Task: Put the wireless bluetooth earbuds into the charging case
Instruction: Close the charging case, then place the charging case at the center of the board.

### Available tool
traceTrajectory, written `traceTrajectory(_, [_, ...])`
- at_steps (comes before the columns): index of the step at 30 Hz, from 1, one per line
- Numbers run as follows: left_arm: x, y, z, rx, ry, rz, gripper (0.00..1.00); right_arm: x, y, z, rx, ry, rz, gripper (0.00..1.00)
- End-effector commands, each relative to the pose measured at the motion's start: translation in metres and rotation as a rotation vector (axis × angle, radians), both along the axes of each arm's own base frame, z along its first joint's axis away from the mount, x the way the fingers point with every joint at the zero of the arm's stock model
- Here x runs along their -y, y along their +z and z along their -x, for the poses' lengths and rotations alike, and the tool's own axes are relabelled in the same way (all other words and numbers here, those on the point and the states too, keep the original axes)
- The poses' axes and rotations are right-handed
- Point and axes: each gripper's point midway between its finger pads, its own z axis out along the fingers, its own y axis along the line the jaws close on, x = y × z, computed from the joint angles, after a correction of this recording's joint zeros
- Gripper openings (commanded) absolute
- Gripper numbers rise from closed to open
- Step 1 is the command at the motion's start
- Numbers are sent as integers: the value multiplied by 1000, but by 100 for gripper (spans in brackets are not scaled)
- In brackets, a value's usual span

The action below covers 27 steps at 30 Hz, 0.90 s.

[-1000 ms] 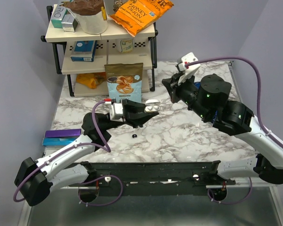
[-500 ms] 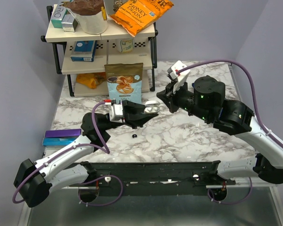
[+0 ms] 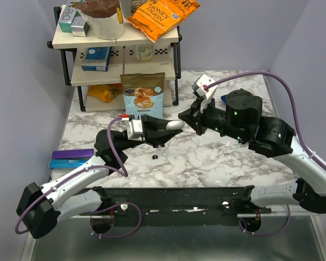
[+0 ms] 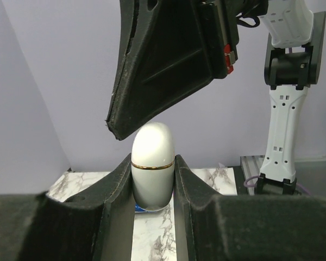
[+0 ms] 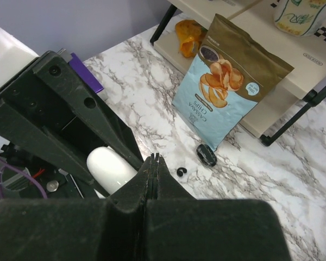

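Step in hand, as I read it: case handling, with the buds already in and the lid just shut.

- The black left gripper [image 3: 168,128] is clamped on the white pill-shaped charging case with a gold seam band [image 4: 152,163]. It holds the case off the grey-veined marble tabletop [image 3: 217,157], one finger [image 4: 117,185] on each side.
- The case lid looks shut: the seam is flush and no gap shows in the left wrist view.
- One tiny black rounded object [image 3: 154,157] lies loose on the marble, just below and in front of the held case, with nothing touching it. It also shows in the right wrist view [image 5: 181,172].
- Just beside it is a larger glossy black oval object [image 5: 206,155], at the foot of the blue-and-brown cassava chips bag [image 5: 228,81].
- The black right gripper [image 3: 183,116] has its fingers pressed together on nothing. The tip sits at the case's domed top, either touching or just above it; I can't tell which.

Next move, as a judgement:
- The lid can stay shut, as the buds are in.
- The right gripper must move clear of the case.
- The left arm should hold the case steady.
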Motion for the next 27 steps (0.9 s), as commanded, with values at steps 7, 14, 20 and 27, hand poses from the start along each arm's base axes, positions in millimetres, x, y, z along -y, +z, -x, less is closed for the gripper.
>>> traceTrajectory(7, [-1,-13,-41,-228,145,10,0,48,-4,-28,15,-312,-91,4])
traceTrajectory(14, [50,-130,-81,-855,81,-138,0,113,-42,-47,20,-656,-226,27])
traceTrajectory(20, [74,-220,-113,-1110,156,-212,0,123,-90,-39,-55,-675,-185,33])
traceTrajectory(27, [99,-299,-139,-1268,230,-347,0,128,-126,-29,-111,-656,-160,35])
